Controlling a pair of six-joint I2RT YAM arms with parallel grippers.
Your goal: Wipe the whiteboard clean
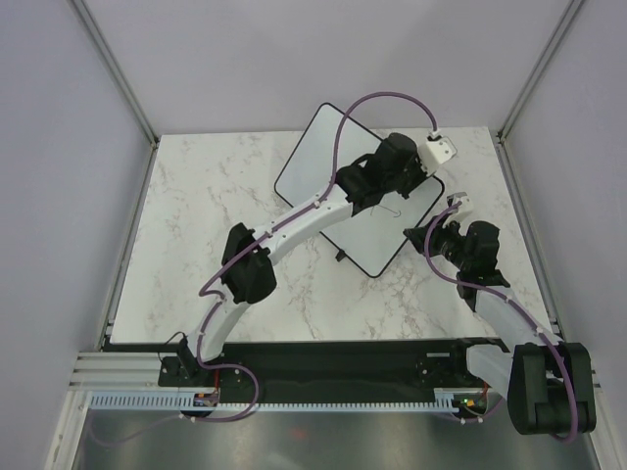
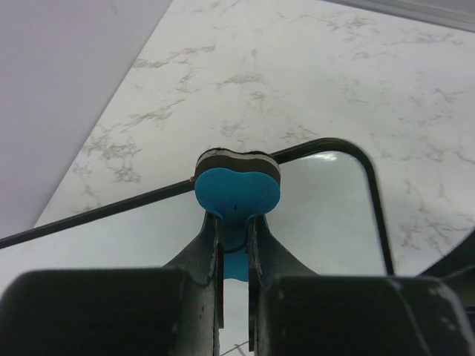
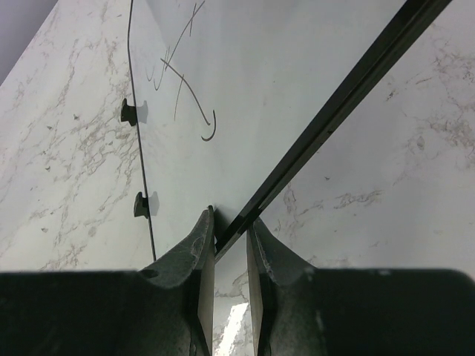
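Board: a glossy white, black-framed whiteboard (image 1: 372,240) is seen lying skewed, upper centre of the marble tabletop (image 1: 196,245).
Left gripper (image 2: 234,222): clamped on a blue bone-shaped foam eraser (image 2: 237,189), held at the board's frame.
Right gripper (image 3: 230,230): closed on the board's black rim.
Marks: dark marker scribbles (image 3: 189,89) are spotted, on the board's lower right part.

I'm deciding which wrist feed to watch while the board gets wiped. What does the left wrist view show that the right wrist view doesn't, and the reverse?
Only the left wrist view shows the blue eraser, clamped by the left gripper by the whiteboard edge, near a rounded corner. Only the right wrist view shows the right gripper closed on the board's black frame, two small black feet, and the marker scribble clearly. Both show the glossy board surface and the marble table.
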